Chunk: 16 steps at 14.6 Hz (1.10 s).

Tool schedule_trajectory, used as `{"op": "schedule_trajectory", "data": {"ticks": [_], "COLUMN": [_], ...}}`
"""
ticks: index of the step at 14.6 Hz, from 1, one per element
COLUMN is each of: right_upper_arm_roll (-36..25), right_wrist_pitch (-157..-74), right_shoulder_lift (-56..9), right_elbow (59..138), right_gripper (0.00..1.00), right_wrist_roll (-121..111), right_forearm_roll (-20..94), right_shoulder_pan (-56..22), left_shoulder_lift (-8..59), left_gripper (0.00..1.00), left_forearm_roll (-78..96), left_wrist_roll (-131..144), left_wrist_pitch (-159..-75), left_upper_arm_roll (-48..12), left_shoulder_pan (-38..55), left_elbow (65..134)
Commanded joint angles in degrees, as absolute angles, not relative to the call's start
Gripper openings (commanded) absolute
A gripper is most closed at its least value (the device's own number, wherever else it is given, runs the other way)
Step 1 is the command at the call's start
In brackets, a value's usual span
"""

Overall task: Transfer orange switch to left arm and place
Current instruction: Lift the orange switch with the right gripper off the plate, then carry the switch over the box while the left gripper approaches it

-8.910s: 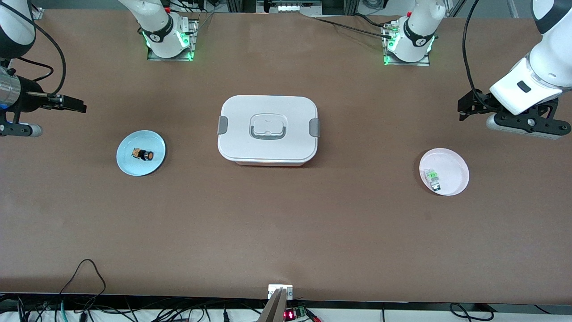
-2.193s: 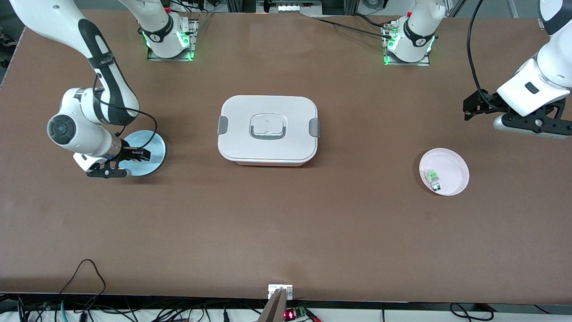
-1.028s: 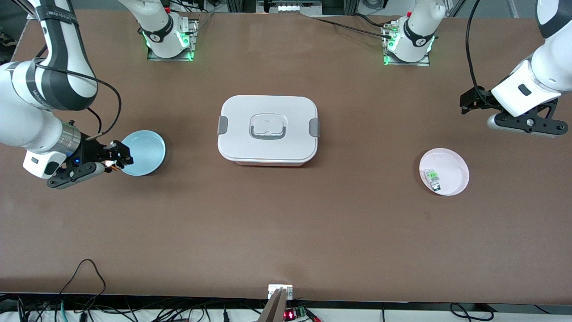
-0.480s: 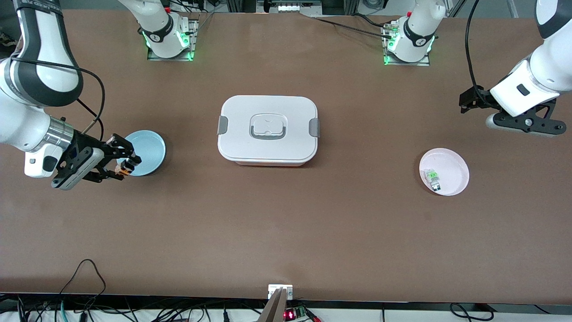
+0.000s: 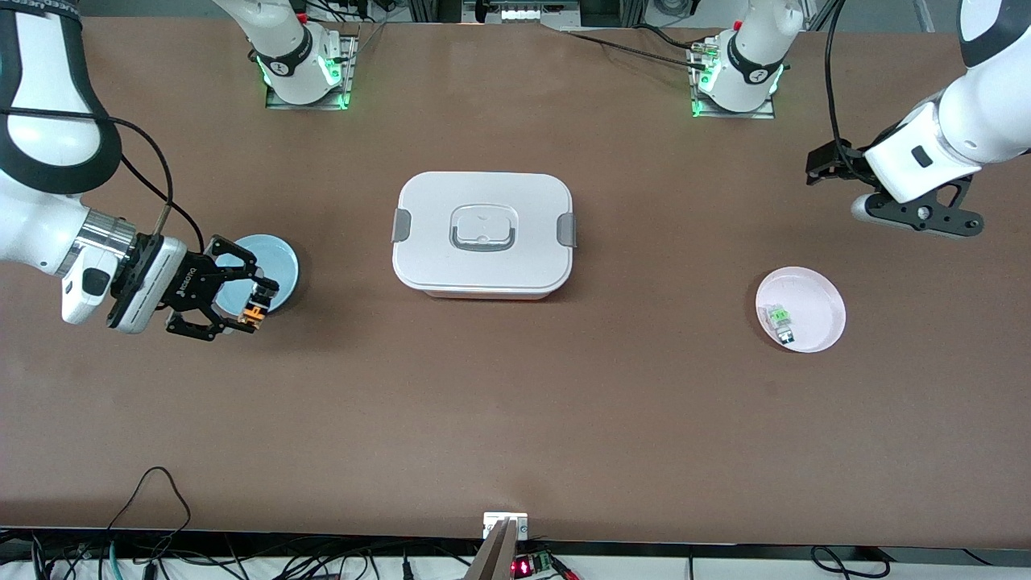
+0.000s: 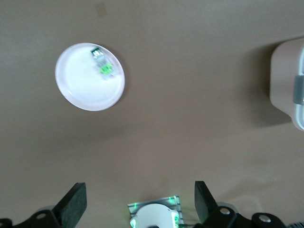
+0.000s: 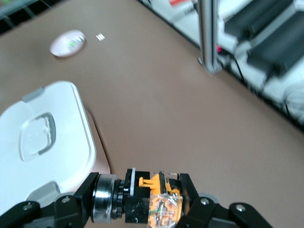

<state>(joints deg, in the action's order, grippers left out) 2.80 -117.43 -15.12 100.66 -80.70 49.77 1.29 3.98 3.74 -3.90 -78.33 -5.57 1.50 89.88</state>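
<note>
The orange switch (image 5: 256, 310), black with an orange end, is clamped in my right gripper (image 5: 259, 300), up in the air over the camera-side rim of the pale blue plate (image 5: 270, 262). In the right wrist view the switch (image 7: 164, 202) sits crosswise between the shut fingers of the right gripper (image 7: 142, 202). The white lidded box (image 5: 483, 234) stands mid-table, between the two arms; it also shows in the right wrist view (image 7: 42, 137). My left gripper (image 5: 821, 163) hangs open and empty above bare table at the left arm's end, with its fingertips (image 6: 73, 202) wide apart.
A pink plate (image 5: 817, 294) with a small clear-and-green component (image 5: 780, 320) lies toward the left arm's end, nearer the camera than the left gripper. It also shows in the left wrist view (image 6: 80, 90). The arms' bases stand along the table's back edge.
My right gripper came down on the blue plate, shut on the orange switch, lifted it off and turned toward the box. My left gripper drifted slightly toward the box.
</note>
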Motion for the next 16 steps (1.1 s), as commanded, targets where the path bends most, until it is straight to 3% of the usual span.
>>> {"op": "schedule_trajectory", "data": {"ticks": [1,8,13,16], "right_upper_arm_roll": [3.0,7.3,9.2,9.6], "right_wrist_pitch": [-116.7,-114.5,-115.0,-115.5], "right_shoulder_lift": [-15.5,-16.5,-16.5,-16.4], "right_elbow": [100.9,100.1,97.3,96.4], "right_gripper": [0.21,0.21,0.21,0.21], "right_wrist_roll": [-90.1,-96.4,-97.3,-97.3], "right_forearm_roll": [56.1,67.2,70.9,71.0], "right_shoulder_pan": [1.5,1.4,-0.4,-1.8], "left_shoulder_lift": [5.8,8.4,9.8,15.0], "left_gripper": [1.00,1.00,1.00,0.99], "left_forearm_roll": [11.9,41.1,58.1,69.8], "left_wrist_roll": [-7.3,-11.5,-15.4,-20.1], "left_wrist_pitch": [-74.7,-75.2,-87.2,-91.2], "left_upper_arm_roll": [-5.1,-5.0,-5.9,-8.9], "left_shoulder_pan": [0.3,-6.9,-5.3,-4.0], "left_elbow": [89.2,89.7,96.1,95.9]}}
